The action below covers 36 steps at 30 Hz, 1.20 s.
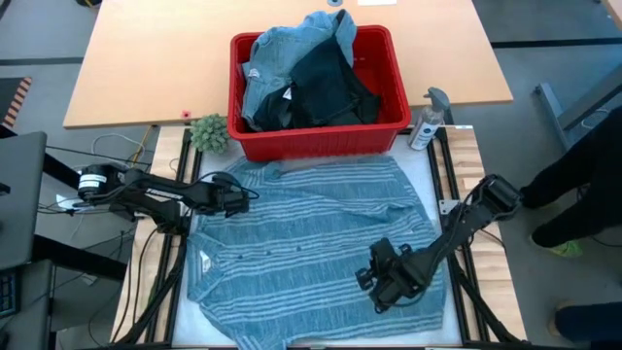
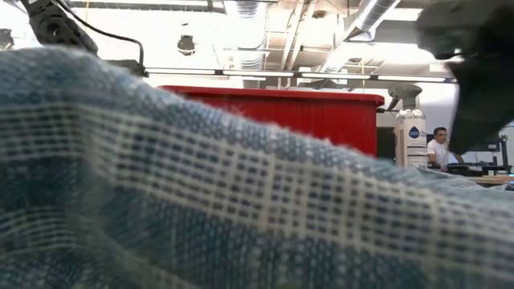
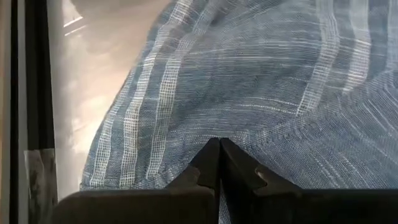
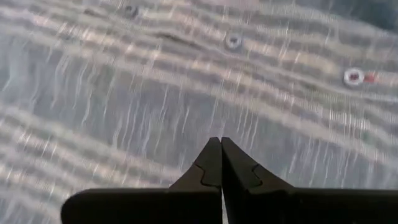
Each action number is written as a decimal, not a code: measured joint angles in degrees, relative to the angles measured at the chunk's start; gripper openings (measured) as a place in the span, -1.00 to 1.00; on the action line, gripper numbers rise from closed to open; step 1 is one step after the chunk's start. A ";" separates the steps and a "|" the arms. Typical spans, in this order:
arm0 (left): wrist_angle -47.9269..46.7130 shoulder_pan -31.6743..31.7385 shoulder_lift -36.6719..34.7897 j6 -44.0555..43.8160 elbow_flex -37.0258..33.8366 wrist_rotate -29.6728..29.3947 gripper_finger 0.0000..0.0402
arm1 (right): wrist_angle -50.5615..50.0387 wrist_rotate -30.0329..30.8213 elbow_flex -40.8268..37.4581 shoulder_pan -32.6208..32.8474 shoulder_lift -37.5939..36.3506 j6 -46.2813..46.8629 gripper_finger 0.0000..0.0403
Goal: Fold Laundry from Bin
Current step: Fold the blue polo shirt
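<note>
High view: the left gripper point(image 1: 241, 199), fingers pressed together, sits at the striped shirt's point(image 1: 311, 243) left sleeve edge, touching cloth though pinching nothing I can make out. The shirt lies spread flat before the red bin point(image 1: 394, 122), which holds the remaining laundry point(image 1: 301, 73). The right gripper point(image 1: 381, 282), also closed, hovers over the shirt's lower right. Smoothing looks finished (my judgement); folding next needs an opened jaw on a sleeve. A small plant point(image 1: 209, 133) and spray bottle point(image 1: 428, 122) flank the bin, clear of the fold.

Lab or workshop, exposed ceiling ducts point(image 2: 377, 12), person at desk point(image 2: 438, 148)
</note>
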 joint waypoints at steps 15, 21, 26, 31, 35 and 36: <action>12.82 -13.09 -14.71 11.37 12.63 21.93 -1.00 | 7.82 -4.52 0.02 -3.28 0.00 -23.23 -0.90; 21.07 -35.41 -14.91 3.31 14.33 16.84 -1.00 | 6.62 -4.74 0.02 4.87 0.00 -16.81 -0.90; 21.75 -51.10 -6.67 -9.44 17.25 2.86 -1.00 | 3.16 -4.72 0.02 10.12 0.11 -6.05 -0.90; 21.54 -57.70 3.82 -19.91 21.66 -0.40 -1.00 | 1.16 -4.70 -0.20 12.26 0.19 -1.41 -0.90; 19.40 -59.47 13.06 -22.78 26.81 3.18 -1.00 | 1.05 -4.70 -0.20 12.48 0.20 -1.17 -0.90; 18.70 -59.67 15.34 -22.84 28.36 4.35 -1.00 | 1.03 -4.70 -0.20 12.46 0.20 -0.91 -0.90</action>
